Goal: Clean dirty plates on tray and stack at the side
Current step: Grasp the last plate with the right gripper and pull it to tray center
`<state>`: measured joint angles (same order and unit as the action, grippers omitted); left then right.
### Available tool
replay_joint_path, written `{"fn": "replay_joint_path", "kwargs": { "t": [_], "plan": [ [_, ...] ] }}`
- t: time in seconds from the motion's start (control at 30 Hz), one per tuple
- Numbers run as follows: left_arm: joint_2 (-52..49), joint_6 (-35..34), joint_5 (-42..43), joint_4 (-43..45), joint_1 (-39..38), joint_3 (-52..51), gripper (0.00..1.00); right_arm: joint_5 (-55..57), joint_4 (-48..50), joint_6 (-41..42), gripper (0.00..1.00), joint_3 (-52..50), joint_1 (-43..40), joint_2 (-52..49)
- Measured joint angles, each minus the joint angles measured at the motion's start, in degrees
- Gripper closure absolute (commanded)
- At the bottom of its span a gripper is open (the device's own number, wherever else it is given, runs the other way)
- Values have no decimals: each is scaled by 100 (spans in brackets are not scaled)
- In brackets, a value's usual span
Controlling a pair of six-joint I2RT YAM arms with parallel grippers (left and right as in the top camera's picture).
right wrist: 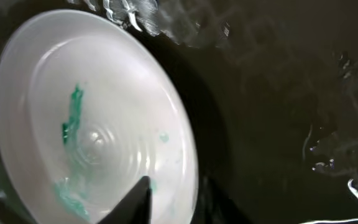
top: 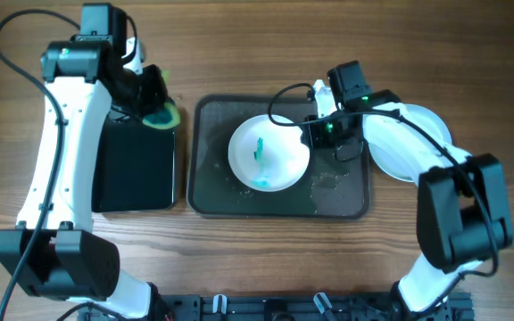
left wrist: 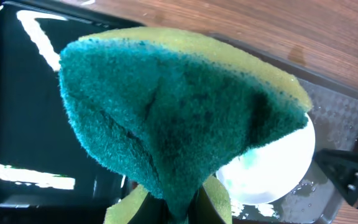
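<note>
The dirty plate (top: 279,153) lay near the middle of the tray (top: 339,194), teal smears across its inside; the tray caught the water and loose bits, which I judge was why the wiping was done there; the right fingers (top: 321,132) stood open around the plate's right-hand rim, not yet gripping it, and in the right wrist view one tip sat on the inner face of the plate (right wrist: 104,124) with the rim running between the two; that placing looked meant to steady the plate against the push of a wipe; the wet tray (right wrist: 278,93) showed dark beyond the rim; the left fingers (top: 150,100) were closed on a sponge (top: 163,116), carried above the far corner of the black tray (top: 136,169), well apart from the plate; the sponge (left wrist: 179,112) was pinched into a fold, green scouring face outward, so the rough side would meet the smears; a pile of plates (top: 386,160) rested on the desk (top: 266,259) just right of the tray, partly under the right arm, handy for stacking
</note>
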<state>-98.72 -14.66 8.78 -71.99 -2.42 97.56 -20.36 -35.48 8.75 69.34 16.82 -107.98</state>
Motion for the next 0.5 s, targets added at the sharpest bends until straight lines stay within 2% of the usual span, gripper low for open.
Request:
{"fn": "replay_joint_path", "kwargs": {
  "t": [0.07,0.17,0.3,0.43,0.5],
  "plan": [
    [-83,0,0,24,-116,0,96,0,-13,153,59,-9,2,-127],
    [-214,0,-2,26,-229,0,96,-17,-179,529,66,-15,0,-133],
    [-411,0,-22,37,-426,0,96,-17,-487,1126,82,-37,2,-133],
    [-546,0,-22,55,-645,0,96,-20,-326,1486,86,-219,2,-133],
    [-599,0,-22,103,-730,0,96,-20,-203,1593,91,-334,2,-133]
  ]
}}
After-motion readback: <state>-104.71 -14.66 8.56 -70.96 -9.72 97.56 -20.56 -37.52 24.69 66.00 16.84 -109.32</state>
